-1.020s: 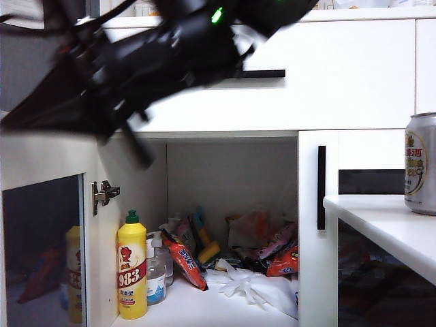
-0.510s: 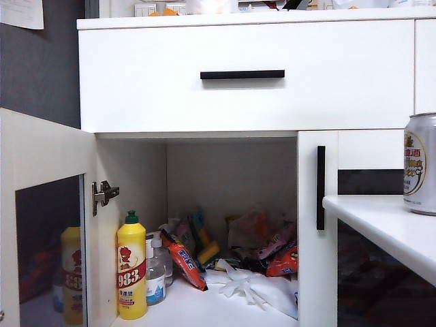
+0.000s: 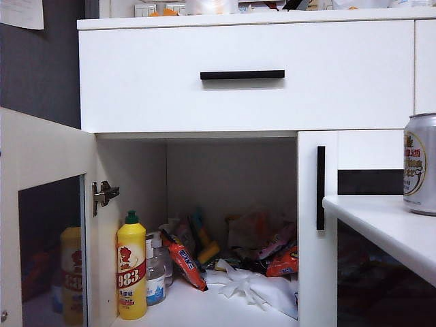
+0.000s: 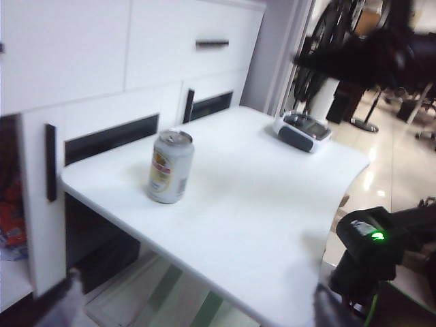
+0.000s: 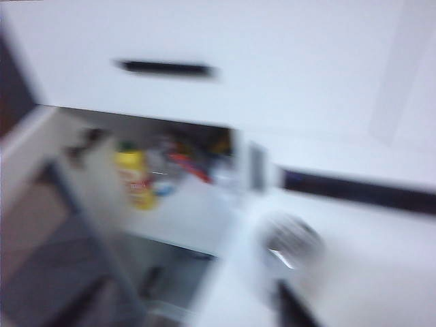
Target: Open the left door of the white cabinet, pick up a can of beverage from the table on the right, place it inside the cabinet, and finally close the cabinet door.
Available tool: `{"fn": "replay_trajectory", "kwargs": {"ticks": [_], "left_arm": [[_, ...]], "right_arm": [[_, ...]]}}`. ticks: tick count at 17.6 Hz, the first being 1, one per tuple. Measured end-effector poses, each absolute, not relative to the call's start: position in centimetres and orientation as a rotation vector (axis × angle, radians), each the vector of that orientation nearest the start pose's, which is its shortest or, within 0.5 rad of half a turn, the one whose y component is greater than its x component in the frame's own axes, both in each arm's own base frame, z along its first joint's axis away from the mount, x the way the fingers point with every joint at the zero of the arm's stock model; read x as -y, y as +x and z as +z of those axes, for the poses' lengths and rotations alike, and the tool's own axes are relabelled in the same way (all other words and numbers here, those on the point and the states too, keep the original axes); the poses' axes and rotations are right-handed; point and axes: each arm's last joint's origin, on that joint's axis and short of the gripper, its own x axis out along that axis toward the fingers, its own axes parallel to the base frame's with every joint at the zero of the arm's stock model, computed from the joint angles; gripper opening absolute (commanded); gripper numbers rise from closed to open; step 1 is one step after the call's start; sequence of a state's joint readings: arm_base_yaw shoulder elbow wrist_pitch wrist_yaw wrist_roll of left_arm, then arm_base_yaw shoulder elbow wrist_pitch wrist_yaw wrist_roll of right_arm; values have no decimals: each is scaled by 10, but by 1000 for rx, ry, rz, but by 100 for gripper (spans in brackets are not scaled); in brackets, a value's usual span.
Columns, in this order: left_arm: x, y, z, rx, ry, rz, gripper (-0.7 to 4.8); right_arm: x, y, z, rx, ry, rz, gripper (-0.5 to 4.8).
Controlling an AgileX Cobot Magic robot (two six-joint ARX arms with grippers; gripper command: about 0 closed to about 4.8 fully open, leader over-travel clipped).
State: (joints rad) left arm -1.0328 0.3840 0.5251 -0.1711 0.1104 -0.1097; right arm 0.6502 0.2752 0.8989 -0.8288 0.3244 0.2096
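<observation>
Exterior view looks straight at the white cabinet [image 3: 245, 102]. The left door [image 3: 41, 157] stands wide open at the left, and its glass shows a yellow bottle's picture. Inside the cabinet, a yellow bottle [image 3: 131, 272] with a green cap stands near the left wall, with bags and cloths piled behind it. The can of beverage [image 3: 421, 163] stands upright on the worktop [image 3: 381, 221] at the far right edge of this view.

Only the wrist views show arm parts. The left wrist view looks across the worktop from beside the cabinet. The left pincer [image 4: 194, 310] sits low and near, with two dark, fuzzy fingertips [image 4: 65, 300] spread wide and nothing between them. The can stands well apart from it, near the cabinet's right door [image 4: 102, 143]. This view also shows a small white and grey box [image 4: 303, 129] at the far end of the worktop, and a black arm part with a green light [image 4: 371, 235] off the worktop's near right edge.

The right wrist view is very blurred. It looks down at the open cabinet and the can's top. The right pincer [image 5: 289, 310] shows as two dark, blurred fingertips at the bottom of the view, spread wide apart.
</observation>
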Motion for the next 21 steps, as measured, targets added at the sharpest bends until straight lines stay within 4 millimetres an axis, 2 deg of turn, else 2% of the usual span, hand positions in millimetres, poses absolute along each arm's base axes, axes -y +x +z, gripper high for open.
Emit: {"fn": "replay_trajectory", "kwargs": {"ticks": [3,5,7,11,15,17,21], "left_arm": [[107,60,295,-78,-90,-1142,459],[113,64,296,-63,-98,-1144,459],[120,67,296,-55,-101,-1142,463],[141,82,291,-62,-97,-1112,463],[169,100,286,-42,-163,-1073,472],[177,105,284,-69,-195,-1072,479],[178,108,283,-71,-199,-1053,479]], "right_arm": [[8,8,309,-177,141,250,479],[5,11,285,-192,175,235,479],[-5,25,266,-254,171,220,479],[-25,51,270,-195,194,232,479],[-46,82,268,-261,145,174,479],[-56,97,264,-290,128,96,479],[-65,114,259,-292,160,-43,479]]}}
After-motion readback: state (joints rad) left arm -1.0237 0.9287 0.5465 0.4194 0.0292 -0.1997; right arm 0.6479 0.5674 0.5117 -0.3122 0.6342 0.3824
